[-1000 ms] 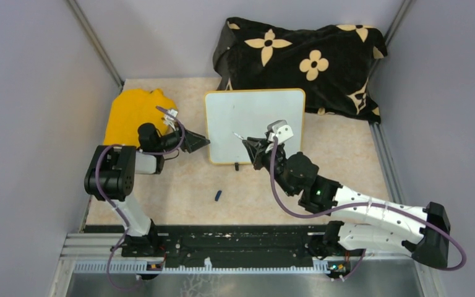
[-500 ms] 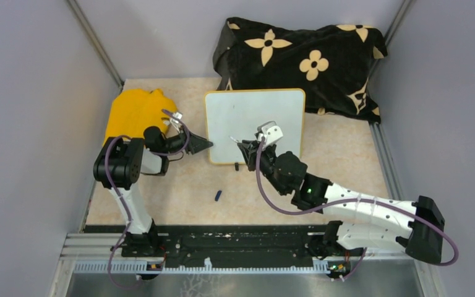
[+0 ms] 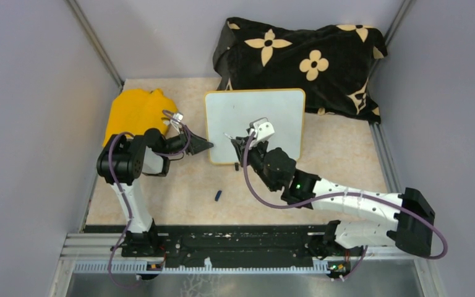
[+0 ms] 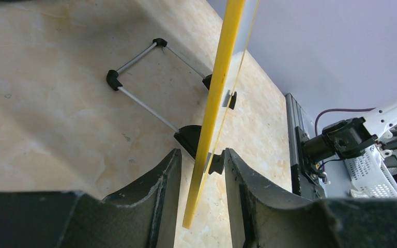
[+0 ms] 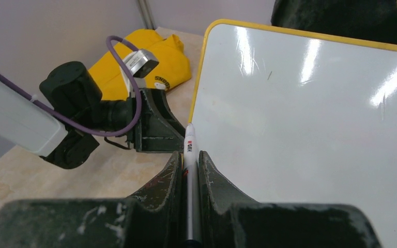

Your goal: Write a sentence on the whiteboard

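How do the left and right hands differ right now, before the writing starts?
The left hand straddles the yellow rim of the whiteboard edge-on, fingers apart with gaps on both sides; the right hand is shut on a white marker. The left hand sits at the board's left edge, the right hand over its near-left face. Both are at the blank whiteboard.

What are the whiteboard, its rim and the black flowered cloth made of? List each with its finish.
whiteboard: glossy white coated panel, judging by the bright light streaks.
rim: smooth yellow, probably plastic.
black flowered cloth: soft matte fabric, perhaps plush; it lies rumpled in folds.
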Robot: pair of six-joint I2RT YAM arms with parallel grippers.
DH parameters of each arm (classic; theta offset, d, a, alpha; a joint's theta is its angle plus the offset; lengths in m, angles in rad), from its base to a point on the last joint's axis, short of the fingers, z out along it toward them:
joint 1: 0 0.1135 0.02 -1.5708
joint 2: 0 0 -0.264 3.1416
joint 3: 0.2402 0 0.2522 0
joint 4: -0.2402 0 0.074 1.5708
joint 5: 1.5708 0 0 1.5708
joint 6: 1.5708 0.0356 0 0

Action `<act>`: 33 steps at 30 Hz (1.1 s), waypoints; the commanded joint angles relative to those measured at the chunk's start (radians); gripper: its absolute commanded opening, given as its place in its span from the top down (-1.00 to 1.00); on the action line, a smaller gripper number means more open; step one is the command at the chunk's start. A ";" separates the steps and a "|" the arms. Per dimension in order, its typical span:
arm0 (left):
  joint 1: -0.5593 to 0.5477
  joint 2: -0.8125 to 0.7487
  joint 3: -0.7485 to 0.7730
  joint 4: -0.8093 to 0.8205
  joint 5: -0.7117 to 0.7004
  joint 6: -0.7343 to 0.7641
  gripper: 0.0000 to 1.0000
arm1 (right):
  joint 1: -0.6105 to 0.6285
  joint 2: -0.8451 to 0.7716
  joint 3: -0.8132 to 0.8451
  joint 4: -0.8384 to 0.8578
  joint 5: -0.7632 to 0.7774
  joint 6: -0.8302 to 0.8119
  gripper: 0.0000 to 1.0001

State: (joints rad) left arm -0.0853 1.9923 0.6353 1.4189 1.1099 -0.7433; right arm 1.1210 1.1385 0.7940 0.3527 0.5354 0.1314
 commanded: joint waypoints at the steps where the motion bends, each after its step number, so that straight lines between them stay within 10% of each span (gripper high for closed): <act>1: -0.005 0.021 0.015 0.095 0.036 -0.015 0.18 | -0.007 0.033 0.082 0.052 0.092 0.017 1.00; 33: -0.022 0.053 0.028 0.118 0.053 -0.021 0.68 | -0.108 0.327 0.321 0.001 0.148 -0.017 1.00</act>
State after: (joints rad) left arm -0.0986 2.0346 0.6529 1.5047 1.1439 -0.7864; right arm 1.0271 1.4441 1.0504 0.3134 0.6876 0.1417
